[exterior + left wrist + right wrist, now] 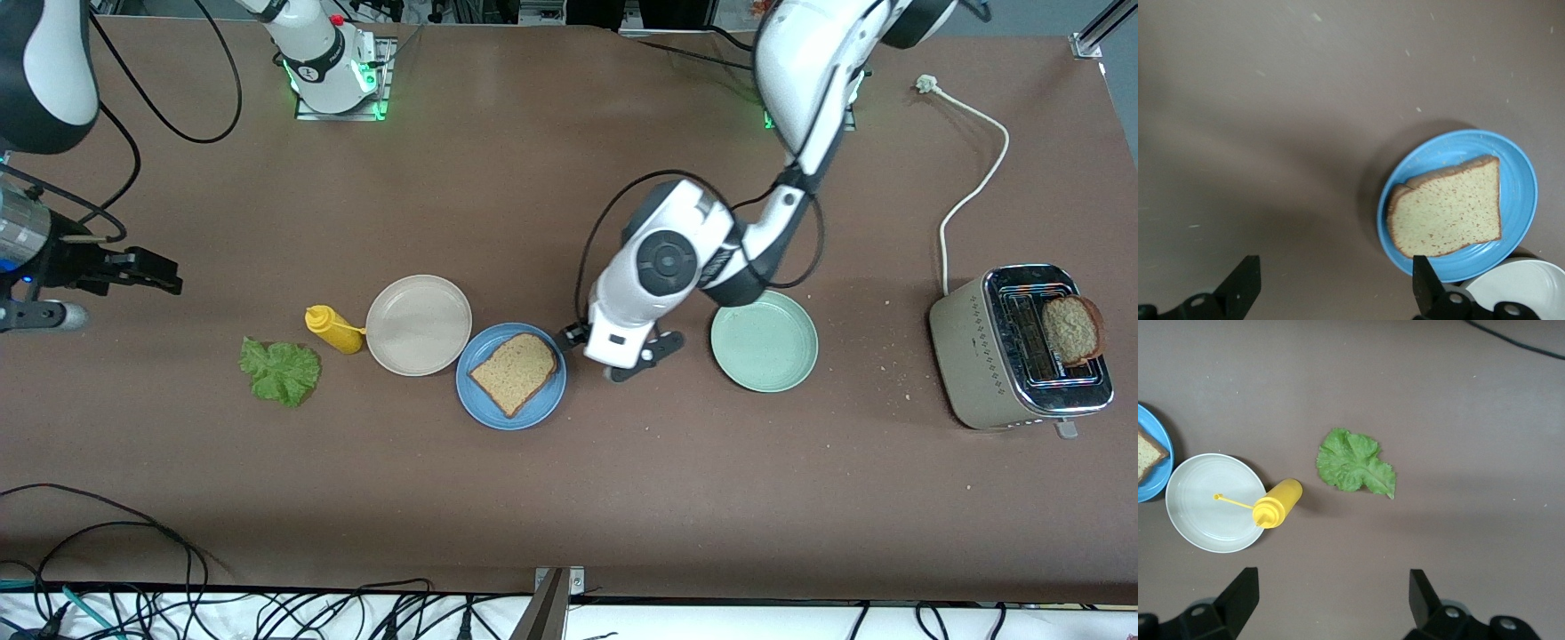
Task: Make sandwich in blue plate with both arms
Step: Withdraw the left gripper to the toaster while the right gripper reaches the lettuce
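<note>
One slice lies on the blue plate; our left hand beside it and right hand are released. Next we fetch the lettuce.

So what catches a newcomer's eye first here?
The bread slice on the blue plate, with the left gripper open just beside it. A lettuce leaf lies bare on the table toward the right arm's end, and another slice sticks out of the toaster.

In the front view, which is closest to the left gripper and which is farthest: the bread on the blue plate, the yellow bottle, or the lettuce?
From the left gripper:
1. Bread, on the blue plate beside it.
2. Yellow bottle, by the beige plate.
3. Lettuce, toward the right arm's end.
</note>
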